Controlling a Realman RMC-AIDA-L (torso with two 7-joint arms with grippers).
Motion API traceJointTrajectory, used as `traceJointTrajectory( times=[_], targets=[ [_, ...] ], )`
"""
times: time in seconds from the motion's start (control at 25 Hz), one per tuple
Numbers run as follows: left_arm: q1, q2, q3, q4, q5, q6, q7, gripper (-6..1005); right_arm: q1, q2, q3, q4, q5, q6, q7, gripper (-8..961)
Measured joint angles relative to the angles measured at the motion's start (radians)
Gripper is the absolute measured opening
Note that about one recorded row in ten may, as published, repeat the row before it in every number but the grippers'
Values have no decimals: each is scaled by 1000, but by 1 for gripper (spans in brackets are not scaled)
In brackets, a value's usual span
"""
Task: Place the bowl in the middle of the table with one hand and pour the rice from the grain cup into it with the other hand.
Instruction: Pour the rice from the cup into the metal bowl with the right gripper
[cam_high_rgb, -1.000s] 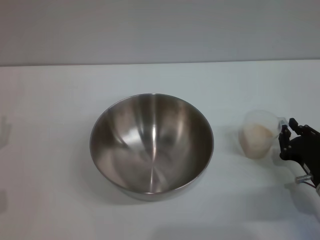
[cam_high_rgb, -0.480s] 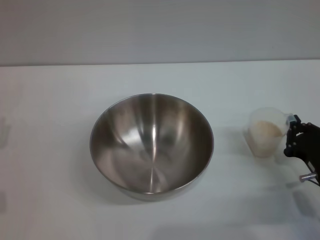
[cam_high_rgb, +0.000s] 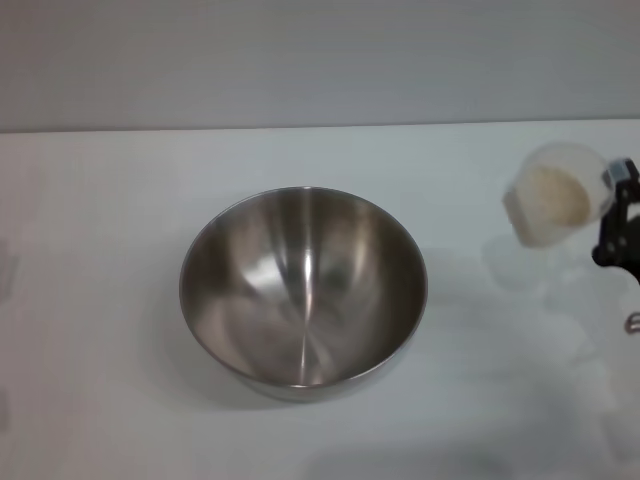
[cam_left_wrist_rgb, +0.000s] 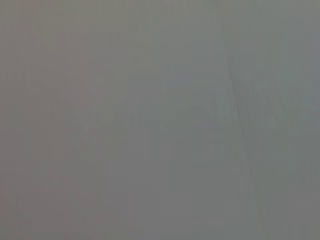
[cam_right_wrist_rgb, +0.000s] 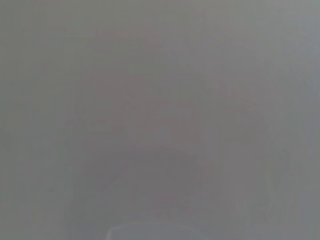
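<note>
Holding the cup off the table, right of the bowl

Nothing stands between the cup (cam_high_rgb: 556, 205) and the bowl (cam_high_rgb: 303, 286); bare white table (cam_high_rgb: 100, 200) separates them, and the two are well apart. Only a soft shadow lies on the table under the cup.

White and flat, the table runs back to a grey wall (cam_high_rgb: 320, 50), which meets it in a straight line across the head view. Both wrist views give a flat grey field, with only the cup's faint rim to make out at the bottom edge of the right one.

Sitting upright near the middle of the table, the bowl shows a shiny brushed inside with no grains in it. At the right edge of the head view, the clear cup is tilted, its mouth turned up toward the camera and its base toward the bowl, so the pale mass of rice (cam_high_rgb: 552, 198) inside is visible. All the rice is in the cup.

Pinching the cup at its far side, the dark right gripper (cam_high_rgb: 612, 205) is partly cut off by the picture edge. No left gripper appears anywhere.
</note>
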Motion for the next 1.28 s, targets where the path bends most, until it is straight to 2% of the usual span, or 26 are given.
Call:
traceJointTrajectory(
  times=[0.08, 0.16, 0.2, 0.24, 0.28, 0.44, 0.48, 0.52, 0.64, 0.68, 0.72, 0.92, 1.28],
  targets=[
    [1, 0, 0, 0, 0, 0, 0, 833, 47, 0, 0, 2, -4, -8, -60, 5],
    [2, 0, 0, 1, 0, 0, -1, 833, 63, 1, 0, 4, -6, -5, -76, 5],
    [2, 0, 1, 1, 0, 0, -3, 833, 98, 1, 0, 8, -17, 8, -103, 5],
    [2, 0, 1, 1, 0, 0, -3, 833, 98, 1, 0, 8, -17, 8, -103, 5],
    [2, 0, 1, 1, 0, 0, -3, 833, 135, 1, 0, 16, -34, 21, -130, 5],
    [5, -1, 3, 3, 1, 0, -25, 833, 169, 1, 0, 44, -78, 38, -214, 5],
    [6, -2, 3, 7, 4, 1, -38, 833, 179, 1, 1, 90, -114, 59, -332, 5],
    [7, -1, 3, 10, 5, 1, -43, 833, 179, 1, 1, 90, -114, 59, -332, 5],
    [10, -1, 4, 11, 5, 2, -49, 833, 185, 1, 1, 173, -144, 123, -602, 4],
    [10, -1, 7, 11, 5, 3, -49, 833, 185, 2, 4, 231, -166, 173, -815, 4],
    [10, -2, 10, 11, 4, 3, -50, 833, 185, 2, 4, 231, -166, 173, -815, 4],
    [10, -2, 14, 11, 0, 2, -50, 833, 160, 7, 13, 352, -178, 234, -1276, 4],
    [13, -2, 15, 8, 1, 2, -51, 833, 111, 9, 12, 412, -260, 202, -1728, 4]
  ],
)
